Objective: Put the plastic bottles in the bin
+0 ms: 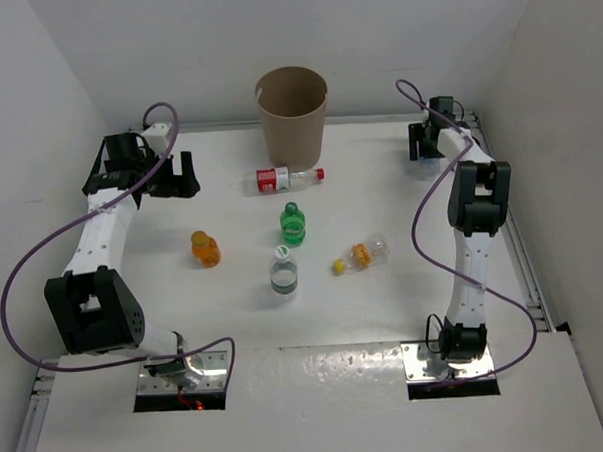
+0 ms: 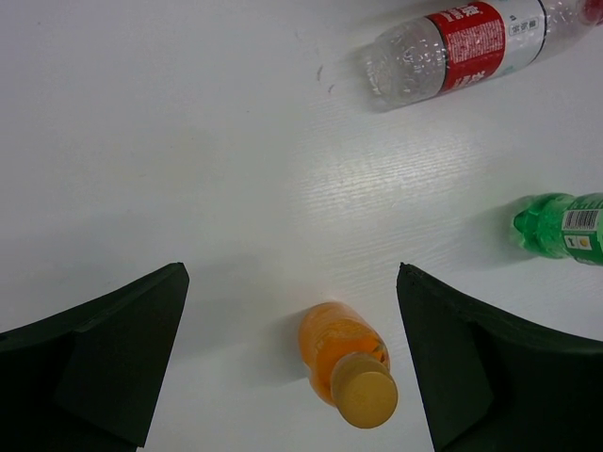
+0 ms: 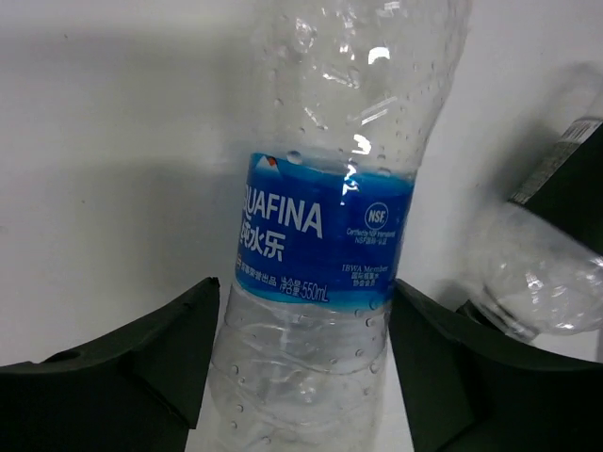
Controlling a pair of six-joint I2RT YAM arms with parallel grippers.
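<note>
Right wrist alone shows right jaws closing on the blue-labelled bottle (image 3: 320, 245); left jaws gape wide, empty.

Glossy clear plastic blue-labelled bottle (image 3: 325, 235); matt cardboard bin (image 1: 293, 111)

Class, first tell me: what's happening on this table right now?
Two robot arms are clearing plastic bottles into the cardboard bin. The right claw is closing on an Aquafina bottle at the far right corner. The left claw hangs open, facing the orange bottle.
</note>
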